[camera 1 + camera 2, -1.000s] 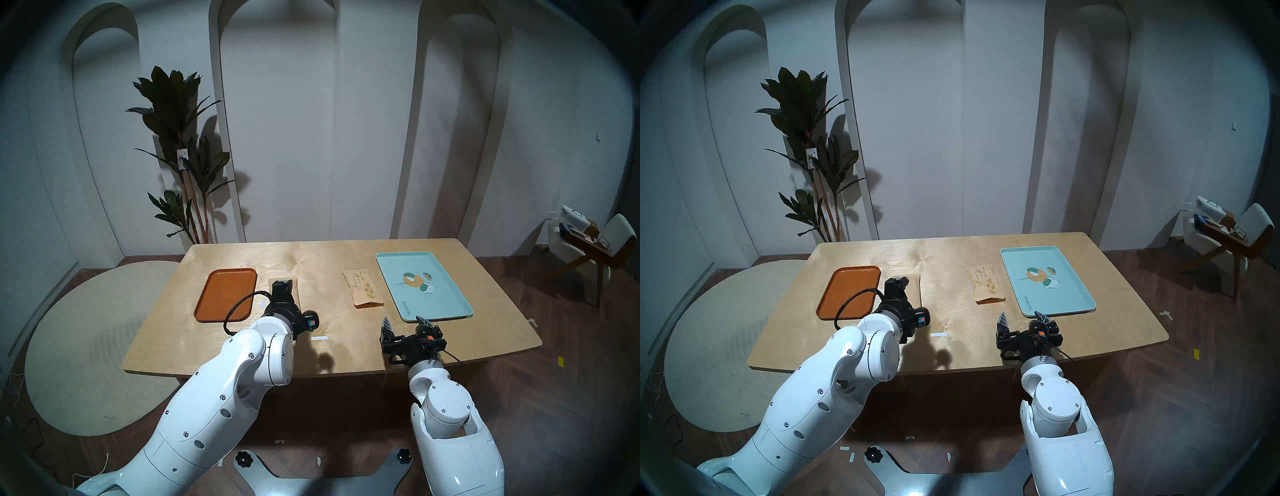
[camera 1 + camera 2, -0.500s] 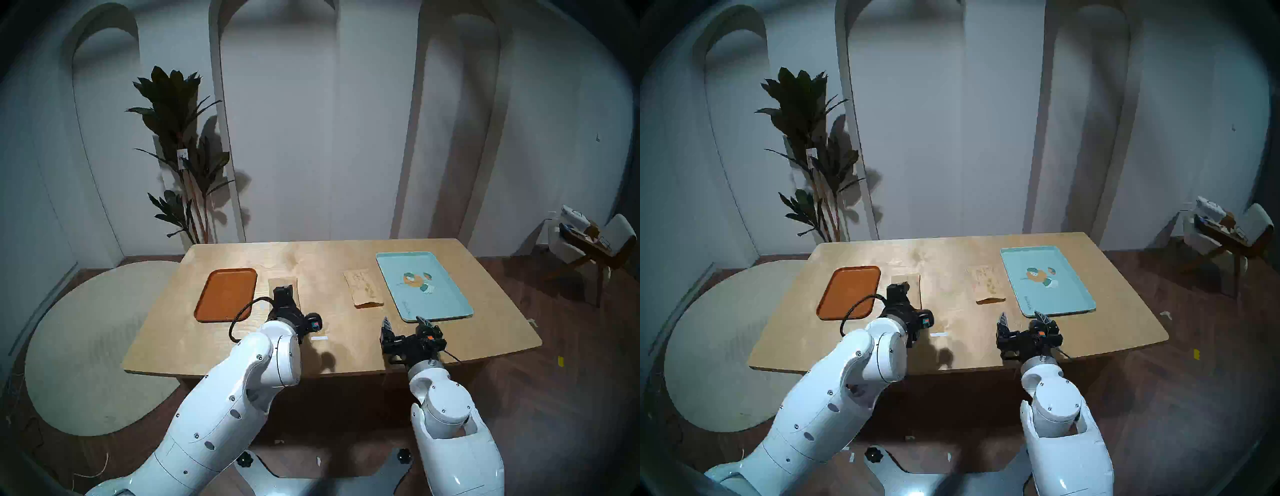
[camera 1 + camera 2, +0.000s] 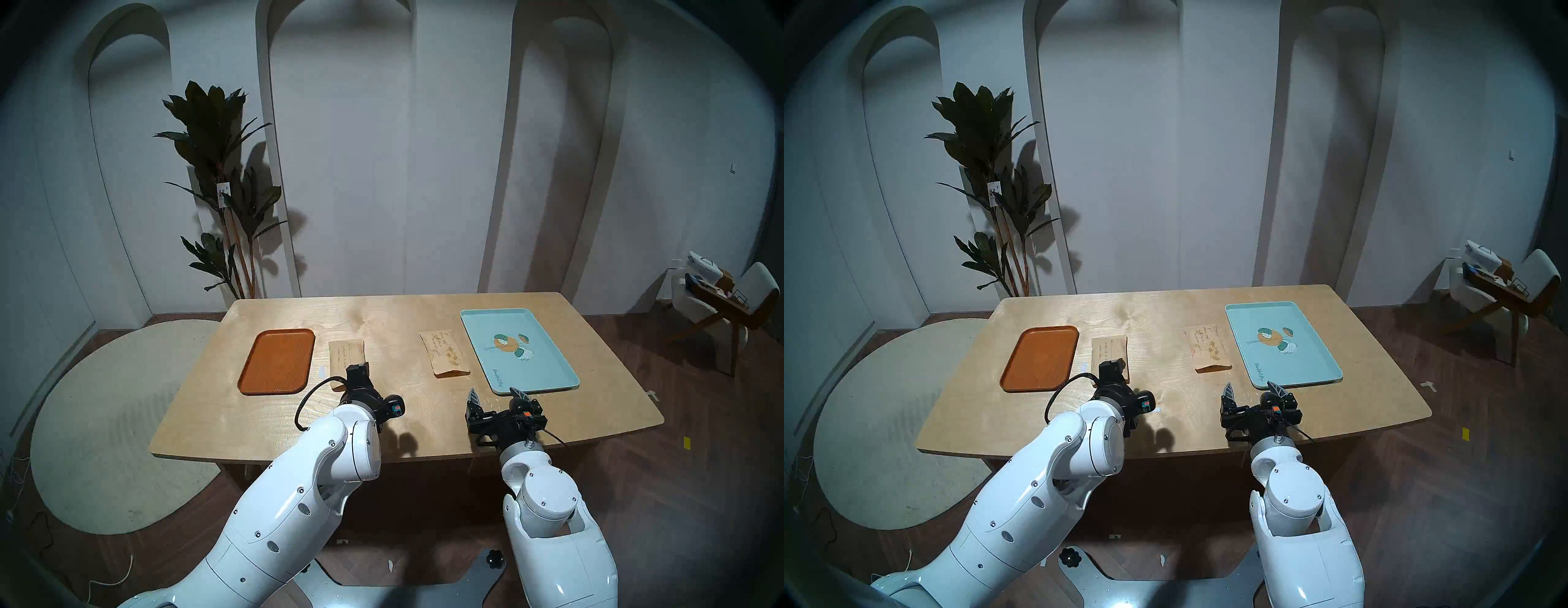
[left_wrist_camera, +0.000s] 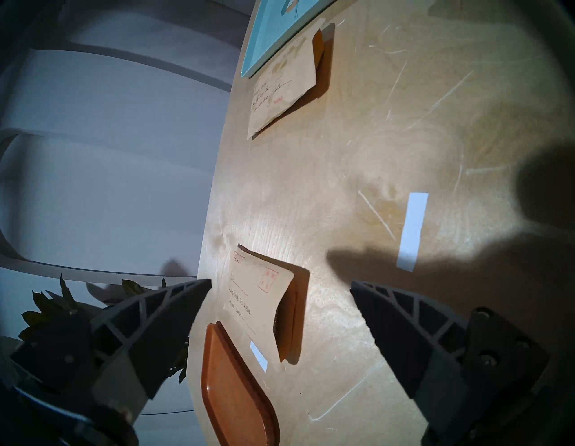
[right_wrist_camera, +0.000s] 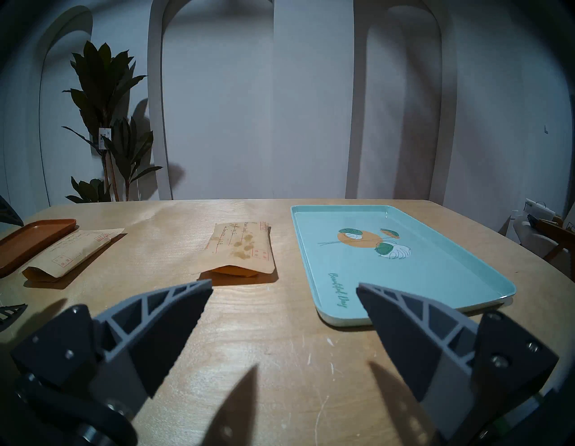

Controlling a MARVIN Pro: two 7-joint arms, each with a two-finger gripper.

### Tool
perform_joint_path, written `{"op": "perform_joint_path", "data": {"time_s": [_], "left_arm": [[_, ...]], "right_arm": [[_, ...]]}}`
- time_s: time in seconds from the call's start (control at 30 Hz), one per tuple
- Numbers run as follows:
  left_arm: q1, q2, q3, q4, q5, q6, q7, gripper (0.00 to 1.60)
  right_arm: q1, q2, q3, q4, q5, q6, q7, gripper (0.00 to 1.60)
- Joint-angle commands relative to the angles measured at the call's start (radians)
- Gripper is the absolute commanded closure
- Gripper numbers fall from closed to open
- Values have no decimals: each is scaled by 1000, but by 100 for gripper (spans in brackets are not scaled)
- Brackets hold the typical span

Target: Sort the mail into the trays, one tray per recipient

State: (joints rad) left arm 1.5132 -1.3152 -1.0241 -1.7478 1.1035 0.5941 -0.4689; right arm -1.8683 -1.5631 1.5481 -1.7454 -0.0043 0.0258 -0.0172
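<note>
Left gripper point(image 4: 280, 285) jaws apart, empty, hovering by plain envelope point(image 3: 345, 351) beside orange tray point(image 3: 278, 361), likely lining up pick. Right gripper point(image 5: 284, 288) spread, empty, facing leaf-marked envelope point(image 5: 242, 249) beside turquoise tray point(image 5: 466, 264). Both envelopes on table point(image 3: 403, 416), unsorted.

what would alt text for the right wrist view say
Open right gripper low over a wooden table, its jaws spread and holding nothing. Ahead, a stained tan envelope lies beside an empty turquoise tray; at far left, a second envelope lies beside an orange-brown tray.
</note>
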Motion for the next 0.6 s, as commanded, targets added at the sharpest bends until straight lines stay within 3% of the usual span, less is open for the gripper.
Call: {"op": "perform_joint_path", "data": {"time_s": [0.0, 0.57], "left_arm": [[-24, -11, -12, -8, 3, 0, 24, 0], [-28, -5, -50, 22, -28, -44, 51, 0]], "right_arm": [[3, -1, 0, -23, 3, -3, 1, 0], [3, -1, 0, -24, 3, -3, 1, 0]]}}
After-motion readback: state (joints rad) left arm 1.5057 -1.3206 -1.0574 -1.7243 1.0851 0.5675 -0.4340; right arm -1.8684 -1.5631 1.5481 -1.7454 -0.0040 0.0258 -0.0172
